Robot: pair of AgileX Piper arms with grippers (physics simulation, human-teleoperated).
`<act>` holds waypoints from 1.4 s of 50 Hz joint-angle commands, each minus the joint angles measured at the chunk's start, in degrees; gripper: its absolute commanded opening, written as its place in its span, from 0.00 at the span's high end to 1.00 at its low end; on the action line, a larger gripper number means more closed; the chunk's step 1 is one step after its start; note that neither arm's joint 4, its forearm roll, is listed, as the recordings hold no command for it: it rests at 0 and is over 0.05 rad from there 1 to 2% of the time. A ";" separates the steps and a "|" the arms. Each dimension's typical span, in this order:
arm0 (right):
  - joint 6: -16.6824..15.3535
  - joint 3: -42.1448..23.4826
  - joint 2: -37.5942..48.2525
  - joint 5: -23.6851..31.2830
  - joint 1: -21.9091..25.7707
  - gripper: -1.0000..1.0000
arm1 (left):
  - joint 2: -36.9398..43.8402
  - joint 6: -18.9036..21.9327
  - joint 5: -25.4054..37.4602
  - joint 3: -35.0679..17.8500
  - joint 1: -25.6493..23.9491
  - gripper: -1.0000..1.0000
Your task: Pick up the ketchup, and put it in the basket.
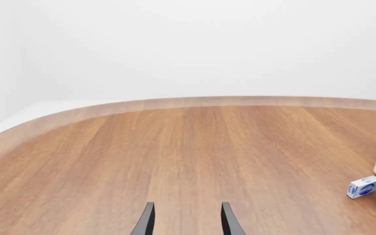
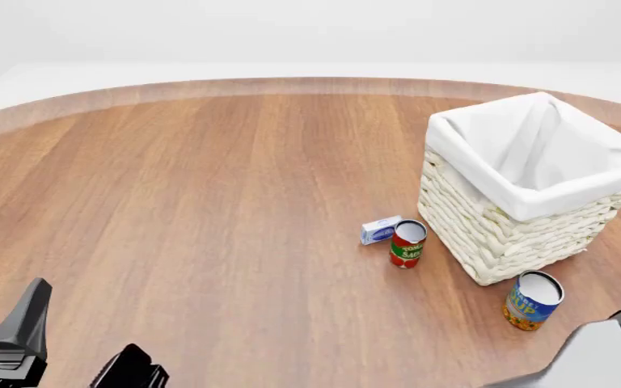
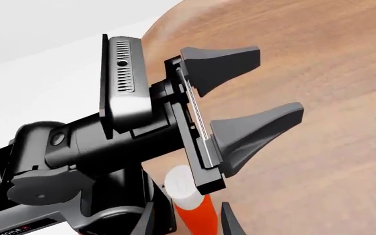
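Observation:
The ketchup (image 3: 198, 215), a red bottle with a white cap, shows only in the right wrist view, between my right gripper's (image 3: 189, 226) two fingertips. The jaws stand wide, with a small gap to the bottle on each side. My left gripper (image 3: 279, 81) is open and empty just beyond it, over the table's near edge; it also shows in the front view (image 2: 78, 343) and in its own wrist view (image 1: 186, 223). The basket (image 2: 504, 234), cream wicker with a white liner, stands at the right of the table. In the front view the ketchup is out of view.
A red-and-green tomato sauce can (image 2: 407, 243) and a small white-and-blue box (image 2: 380, 230) stand just left of the basket. A blue-and-yellow can (image 2: 532, 301) stands in front of it. Part of my right arm (image 2: 601, 356) shows at the bottom right.

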 commanded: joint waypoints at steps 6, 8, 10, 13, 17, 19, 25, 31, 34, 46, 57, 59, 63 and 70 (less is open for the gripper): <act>-0.33 -3.52 3.05 1.65 0.23 0.00 | 0.00 0.00 0.00 0.00 0.00 0.00; -0.34 -3.76 3.24 1.75 0.32 0.00 | 0.00 0.00 0.00 0.00 0.00 0.00; -0.34 -3.76 3.24 1.75 0.32 0.00 | 0.00 0.00 0.00 0.00 0.00 0.00; -0.40 -4.63 4.06 2.10 0.30 0.00 | 0.00 0.00 0.00 0.00 0.00 0.00; -0.35 -5.09 4.56 2.29 0.18 0.00 | 0.00 0.00 0.00 0.00 0.00 0.00; -0.34 -5.87 5.19 2.72 0.03 0.00 | 0.00 0.00 0.00 0.00 0.00 0.00; -0.28 -6.68 5.97 2.98 -0.09 0.00 | 0.00 0.00 0.00 0.00 0.00 0.00; -0.32 -7.22 6.42 3.26 -0.36 0.00 | 0.00 0.00 0.00 0.00 0.00 0.00; -0.34 -7.73 6.90 3.47 -0.54 0.00 | 0.00 0.00 0.00 0.00 0.00 0.00; -0.18 -8.29 7.85 3.48 -0.61 0.00 | 0.00 0.00 0.00 0.00 0.00 0.00; -0.05 -8.09 7.76 3.24 -0.63 1.00 | 0.00 0.00 0.00 0.00 0.00 0.00; -0.03 -8.06 7.77 3.19 -0.63 1.00 | 0.00 0.00 0.00 0.00 0.00 0.00; 0.15 -8.00 7.85 3.07 -0.72 1.00 | 0.00 0.00 0.00 0.00 0.00 0.00; 0.06 -7.99 7.72 3.15 -0.57 1.00 | 0.00 0.00 0.00 0.00 0.00 0.00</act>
